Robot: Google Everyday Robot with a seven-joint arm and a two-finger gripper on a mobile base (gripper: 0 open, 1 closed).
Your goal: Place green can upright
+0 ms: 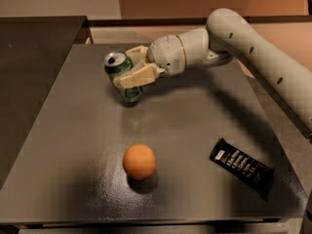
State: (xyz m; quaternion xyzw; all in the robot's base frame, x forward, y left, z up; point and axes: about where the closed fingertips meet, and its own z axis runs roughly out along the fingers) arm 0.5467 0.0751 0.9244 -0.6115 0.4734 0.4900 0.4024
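The green can (123, 78) is dark green with a silver pull-tab top. It stands nearly upright, tilted a little to the left, near the back left of the dark table (73, 130). Its base is at or just above the table surface; I cannot tell if it touches. My gripper (132, 68) reaches in from the right and is shut on the can. One cream finger (137, 77) crosses the can's front and the other sits behind it.
An orange ball (139, 162) lies in the front middle of the table. A black packet (242, 167) with pale print lies at the front right. My white arm (253, 48) spans the back right. A dark counter (34, 48) adjoins the left.
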